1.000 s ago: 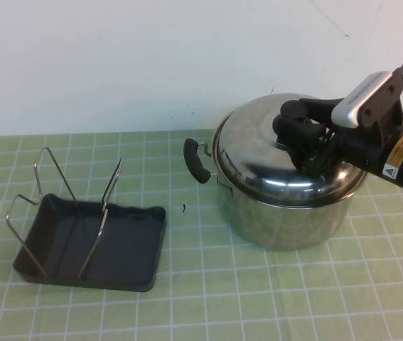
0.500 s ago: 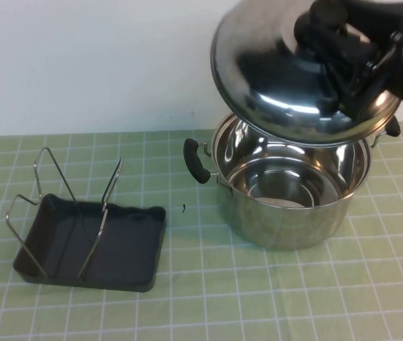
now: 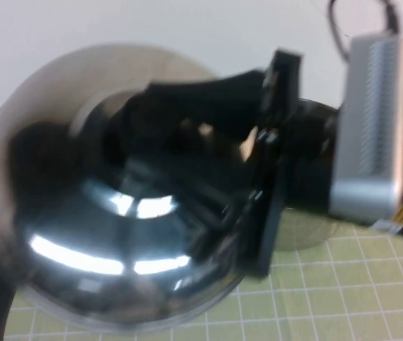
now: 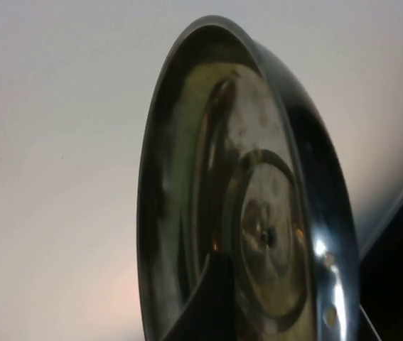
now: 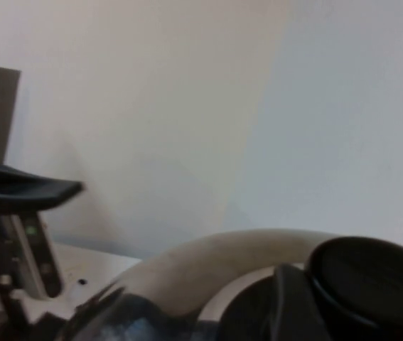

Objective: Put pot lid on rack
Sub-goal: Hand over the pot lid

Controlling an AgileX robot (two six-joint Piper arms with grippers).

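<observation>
Large round domed shiny stainless-steel pot lid point(image 3: 109, 213) held high above the green gridded table mat point(image 3: 343, 298), close to the raised camera and filling most of the high view. Right gripper point(image 3: 208, 135) clamped on the lid's black knob point(image 5: 372, 273); underside of lid visible in left wrist view. Left gripper: raised above the table; finger state cannot be determined.

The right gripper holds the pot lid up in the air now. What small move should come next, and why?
Probably carry the pot lid lower toward the robot's left. The right gripper holds it by the knob, raised close to the high camera, so it hides the rack. The left gripper is partly in view.
</observation>
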